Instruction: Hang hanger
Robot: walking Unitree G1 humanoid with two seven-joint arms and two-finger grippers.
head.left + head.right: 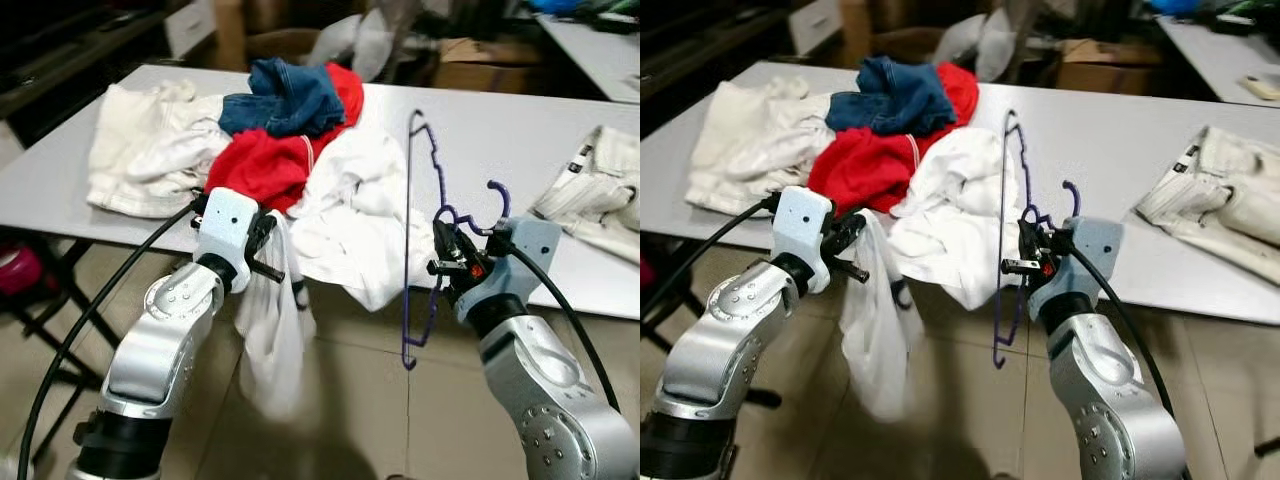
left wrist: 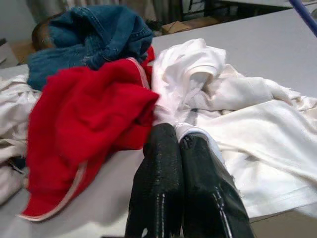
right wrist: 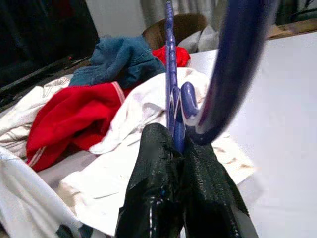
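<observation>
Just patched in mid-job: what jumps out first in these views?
The right tool holds a purple hanger upright at the table's near edge. The left tool pinches a white garment that droops off that edge toward the floor. Behind them, red, blue denim and white clothes are piled on the table.

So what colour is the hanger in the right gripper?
Purple-blue; the hanger, held by the right gripper, shows best in the left eye view.

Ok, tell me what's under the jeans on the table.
The jeans lie on a red garment, which spreads onto a white shirt and cream clothes. What lies beneath the heap is covered.
</observation>
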